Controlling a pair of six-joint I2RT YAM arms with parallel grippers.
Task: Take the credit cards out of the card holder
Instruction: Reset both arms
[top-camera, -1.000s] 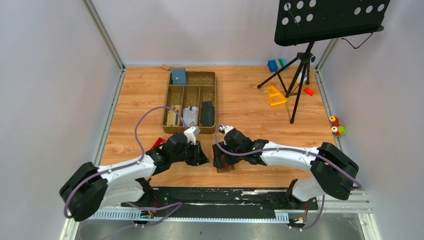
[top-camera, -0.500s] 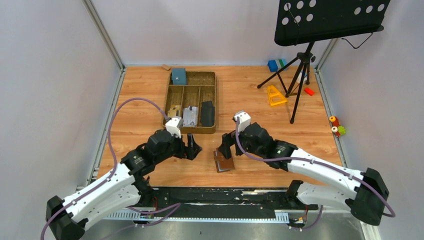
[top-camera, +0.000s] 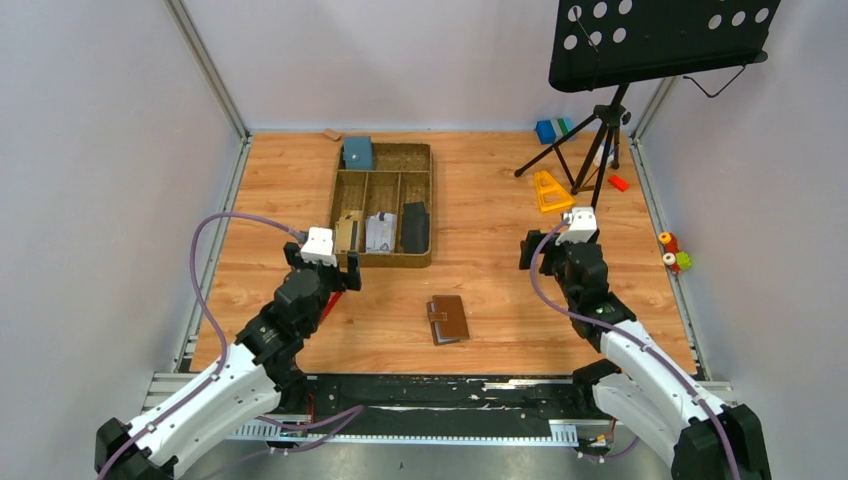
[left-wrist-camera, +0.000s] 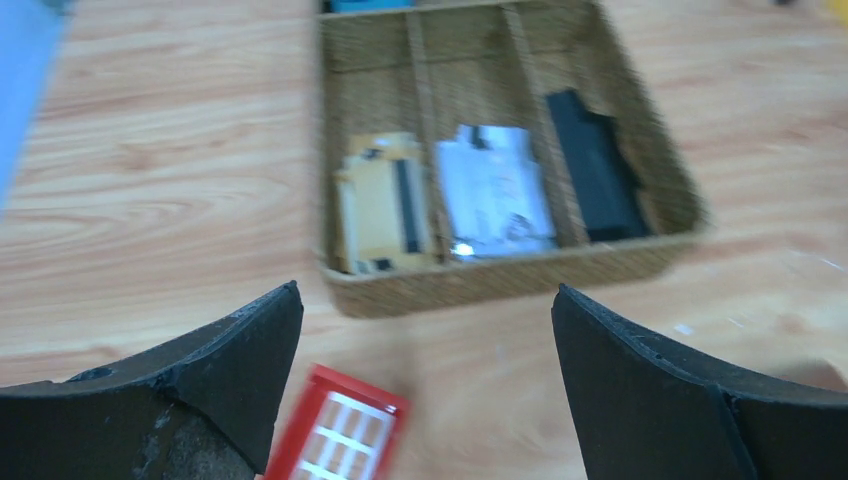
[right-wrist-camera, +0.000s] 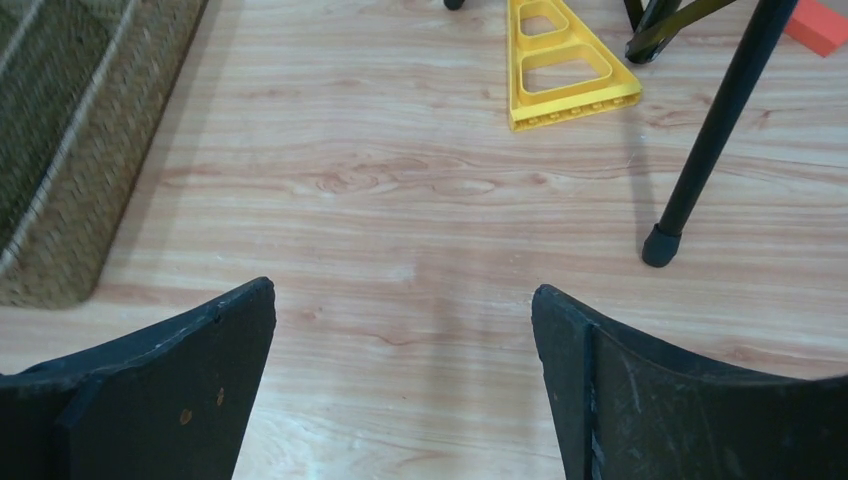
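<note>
The brown card holder (top-camera: 449, 318) lies flat on the wooden table between the two arms, a grey edge showing on its left side, and nothing touches it. My left gripper (top-camera: 322, 268) (left-wrist-camera: 425, 292) hovers to its left, open and empty. Just below it lies a red card (left-wrist-camera: 335, 430) (top-camera: 322, 300) with a white grid. My right gripper (top-camera: 555, 248) (right-wrist-camera: 403, 290) hovers well to the holder's right, open over bare wood. A yellow card (left-wrist-camera: 385, 200) and a silvery card (left-wrist-camera: 495, 190) lie in the woven tray (top-camera: 383, 262) (left-wrist-camera: 500, 280).
The tray also holds a black item (left-wrist-camera: 595, 165), and a blue-teal pouch (top-camera: 357, 152) sits at its far end. A music stand's tripod (top-camera: 600, 130) (right-wrist-camera: 700, 170), a yellow triangle (top-camera: 551, 190) (right-wrist-camera: 565, 60) and an orange block (top-camera: 618, 182) stand at the right.
Both arms have drawn back from the card holder, the left one leftward and the right one rightward. Both grippers have opened wide, and the holder now lies free on the table.
</note>
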